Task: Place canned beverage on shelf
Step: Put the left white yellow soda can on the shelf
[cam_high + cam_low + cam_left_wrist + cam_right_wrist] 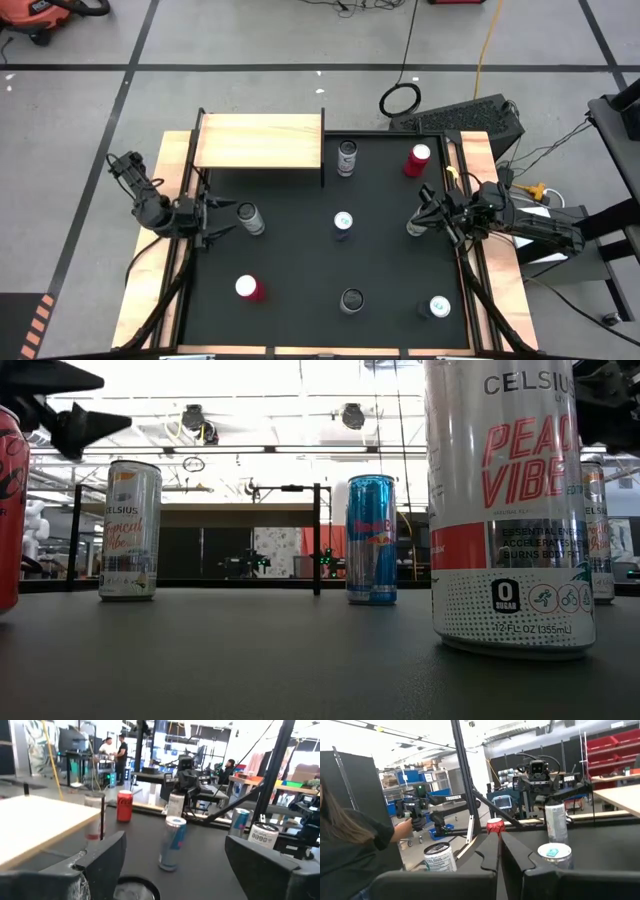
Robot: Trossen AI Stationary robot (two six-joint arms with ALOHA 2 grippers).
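Note:
The shelf [260,140], a pale wooden board on thin black legs, stands at the table's far left with nothing on it; it also shows in the left wrist view [35,827]. Several cans stand upright on the black table. My left gripper [222,220] is open at the left edge, level, its fingers just short of a silver can [250,218], whose top [132,891] shows low between them. My right gripper [425,212] is shut at the right edge, above a silver can [416,228].
Other cans: a silver one [347,158] and a red one [418,160] at the far side, a blue one [343,224] in the middle, and a red [248,288], a dark-topped [351,300] and a blue [438,308] one near the front. A person [350,845] stands beyond the table.

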